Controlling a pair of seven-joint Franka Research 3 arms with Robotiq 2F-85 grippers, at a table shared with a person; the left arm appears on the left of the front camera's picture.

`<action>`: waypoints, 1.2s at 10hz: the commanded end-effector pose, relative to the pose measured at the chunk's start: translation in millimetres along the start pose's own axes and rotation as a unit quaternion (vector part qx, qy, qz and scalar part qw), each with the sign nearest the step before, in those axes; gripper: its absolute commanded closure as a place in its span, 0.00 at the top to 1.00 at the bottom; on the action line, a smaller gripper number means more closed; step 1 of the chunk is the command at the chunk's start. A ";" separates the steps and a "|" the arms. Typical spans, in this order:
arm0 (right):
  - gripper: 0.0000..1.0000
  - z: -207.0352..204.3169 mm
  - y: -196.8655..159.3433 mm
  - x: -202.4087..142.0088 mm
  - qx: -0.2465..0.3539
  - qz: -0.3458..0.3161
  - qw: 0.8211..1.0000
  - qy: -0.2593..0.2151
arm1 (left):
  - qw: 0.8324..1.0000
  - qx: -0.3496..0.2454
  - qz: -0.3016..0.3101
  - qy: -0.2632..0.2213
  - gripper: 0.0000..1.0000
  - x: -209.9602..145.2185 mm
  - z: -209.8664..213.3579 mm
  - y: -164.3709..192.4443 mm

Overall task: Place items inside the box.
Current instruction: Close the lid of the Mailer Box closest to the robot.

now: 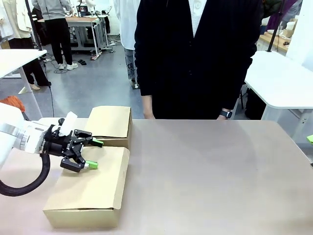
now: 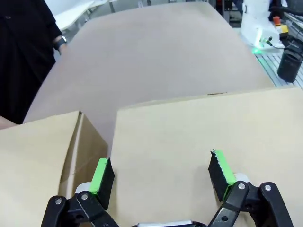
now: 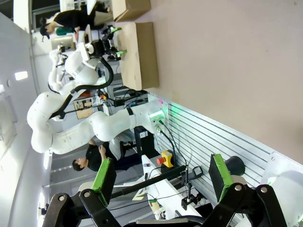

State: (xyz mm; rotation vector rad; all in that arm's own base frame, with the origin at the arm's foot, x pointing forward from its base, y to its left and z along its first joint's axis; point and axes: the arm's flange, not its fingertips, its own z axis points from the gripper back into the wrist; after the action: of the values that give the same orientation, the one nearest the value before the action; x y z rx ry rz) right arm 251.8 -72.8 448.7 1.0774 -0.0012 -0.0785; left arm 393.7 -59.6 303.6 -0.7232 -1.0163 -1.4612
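Two cardboard boxes sit at the table's left, one behind the other, their top flaps folded nearly flat. My left gripper (image 1: 96,153) hovers open over the near box, by the gap between the boxes, with nothing between its green pads. The left wrist view has the same gripper (image 2: 161,175) above the near box (image 2: 203,127), beside the far box (image 2: 38,142). My right gripper (image 3: 161,177) is open and empty, off the table edge, with the boxes (image 3: 142,52) far away. The knife, stapler, marker and pouches are out of view.
A person in dark clothes (image 1: 195,58) stands at the far side, a watch on one wrist (image 1: 225,114), hands at the table edge. The brown tabletop (image 1: 210,166) spreads bare to the right of the boxes. White tables stand on both sides.
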 end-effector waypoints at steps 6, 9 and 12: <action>1.00 0.4 3.4 1.1 0.006 -0.002 1.000 -0.003 | 0.913 0.048 0.392 -0.105 1.00 59.3 209.2 -88.9; 1.00 0.4 3.4 1.1 0.006 -0.002 1.000 -0.003 | 0.750 -0.025 0.649 -0.126 1.00 7.4 242.1 -73.6; 1.00 0.4 3.4 1.1 0.006 -0.002 1.000 -0.003 | 0.809 -0.010 0.580 -0.095 1.00 -3.3 239.4 -86.0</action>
State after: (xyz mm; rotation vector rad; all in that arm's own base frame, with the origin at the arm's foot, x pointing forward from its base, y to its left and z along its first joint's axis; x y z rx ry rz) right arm 252.2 -72.4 448.6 1.0767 0.0008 -0.0791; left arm 294.5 160.5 360.3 -1.2693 -0.3975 -0.1990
